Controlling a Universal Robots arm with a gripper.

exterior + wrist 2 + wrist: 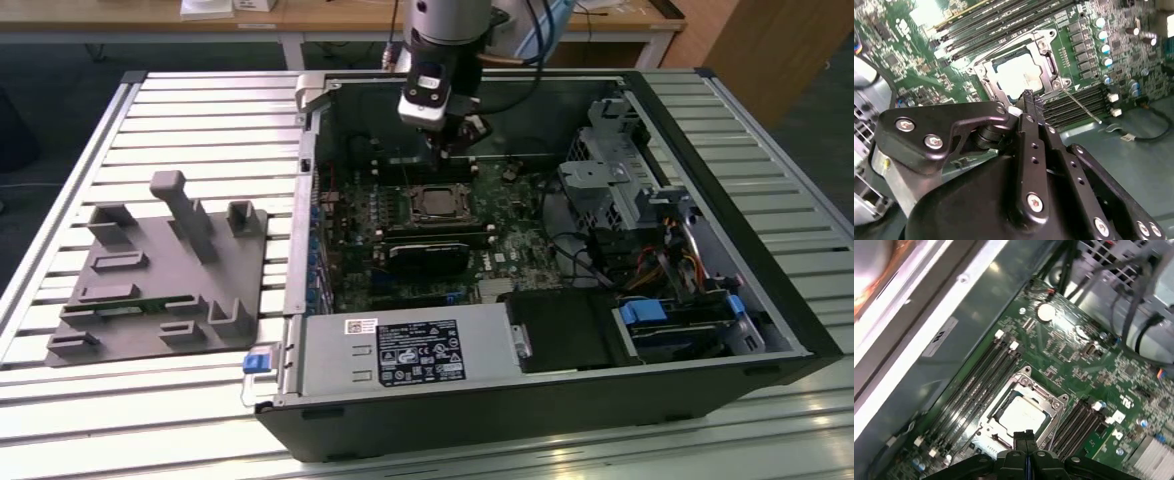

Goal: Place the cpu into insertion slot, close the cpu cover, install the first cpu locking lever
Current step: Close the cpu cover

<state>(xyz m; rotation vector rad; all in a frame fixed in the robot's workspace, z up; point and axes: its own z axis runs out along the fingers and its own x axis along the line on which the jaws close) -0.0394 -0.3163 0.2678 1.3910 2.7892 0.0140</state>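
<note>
The gripper (449,155) (1029,96) (1024,434) is hanging inside the open computer case (787,330), just above the edge of the insertion slot (434,203). In both wrist views its two black fingers are pressing flat against each other with nothing between them. In the second wrist view their tip is sitting right at the rim of the slot; whether it is touching the metal there cannot be told.

The cpu (1019,75) (1021,416) is lying flat in the insertion slot, its pale metal face showing through the square opening of the cpu cover (1051,72) (1041,392). The cover is lying down over the slot, framing the chip on all sides.

A thin wire locking lever (1081,105) is running out from one corner of the slot, slanting across the memory slots (986,375) beside it. The green motherboard (1069,355) is surrounding the slot.

A grey fixture plate (160,270) is resting well apart from the slot, outside the case on the slatted table (200,100).
</note>
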